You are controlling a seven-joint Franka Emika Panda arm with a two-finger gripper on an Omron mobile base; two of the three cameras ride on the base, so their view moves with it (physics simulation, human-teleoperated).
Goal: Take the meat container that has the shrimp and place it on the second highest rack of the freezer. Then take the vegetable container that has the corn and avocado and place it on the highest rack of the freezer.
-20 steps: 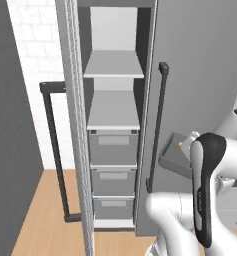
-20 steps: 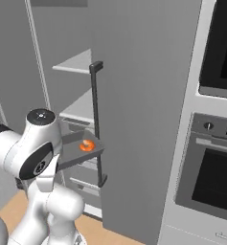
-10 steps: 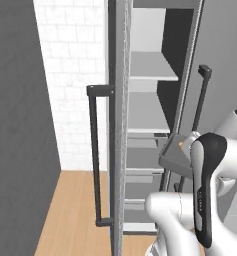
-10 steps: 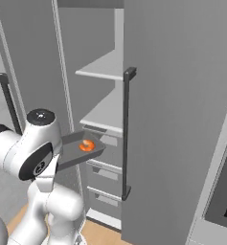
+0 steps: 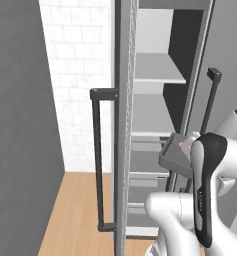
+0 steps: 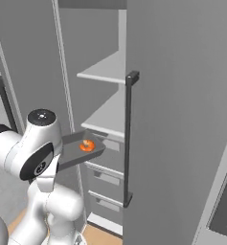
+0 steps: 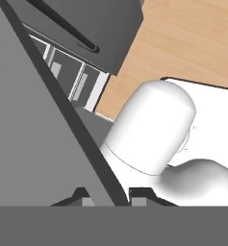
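Far left, a flat dark grey wall [image 5: 20, 125], then white brick tiling [image 5: 80, 75] above a light wooden floor [image 5: 77, 210]. Next comes the tall grey freezer [image 5: 124, 125], door edge-on with its long dark bar handle [image 5: 97, 160]; inside, the upper light grey shelf [image 5: 157, 70], the lower light grey shelf [image 6: 110, 117] and grey drawers [image 6: 105, 179]. Just in front of that lower shelf hangs the dark rectangular tray [image 6: 81, 149], small orange-pink shrimp [image 6: 87, 145] on it. The jaws [image 7: 106, 194] are clamped on the tray's rim. Right: the second grey door [image 6: 182, 119].
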